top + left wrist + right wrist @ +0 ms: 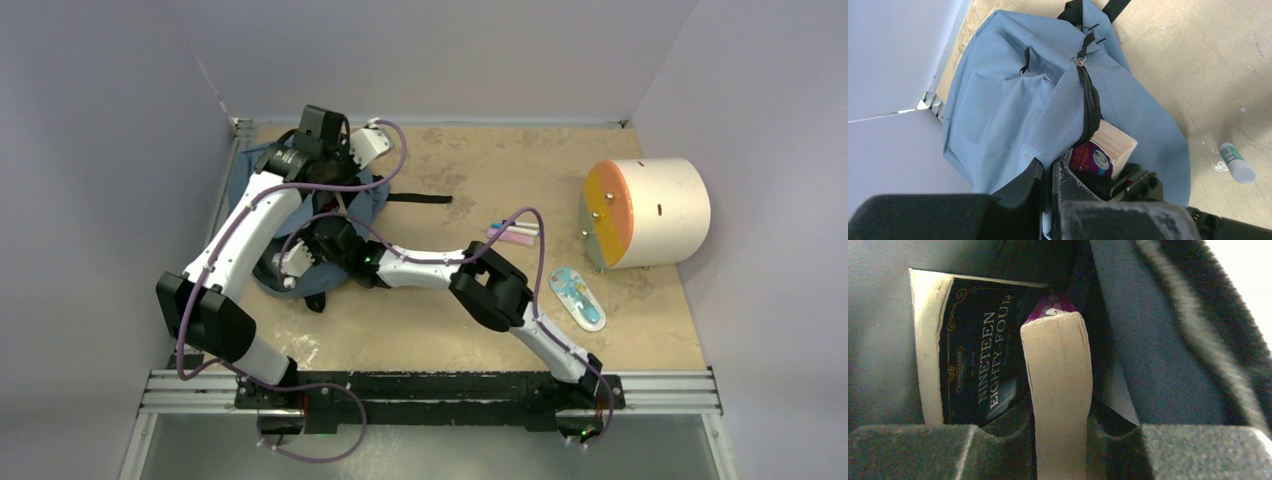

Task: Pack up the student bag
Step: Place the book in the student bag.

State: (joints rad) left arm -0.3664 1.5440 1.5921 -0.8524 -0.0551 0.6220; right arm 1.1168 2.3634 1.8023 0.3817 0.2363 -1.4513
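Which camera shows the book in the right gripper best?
Left wrist view: the book shows its purple cover and pages inside the open student bag. Right wrist view shows only its page edge and a bit of the cover in the right gripper; the top view hides it under the arms.

Soft, even light overall; dim inside the student bag (1168, 355), foreground blurred

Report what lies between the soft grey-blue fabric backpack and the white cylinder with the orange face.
Top view: a small pink oblong item lies on the table between backpack and cylinder.
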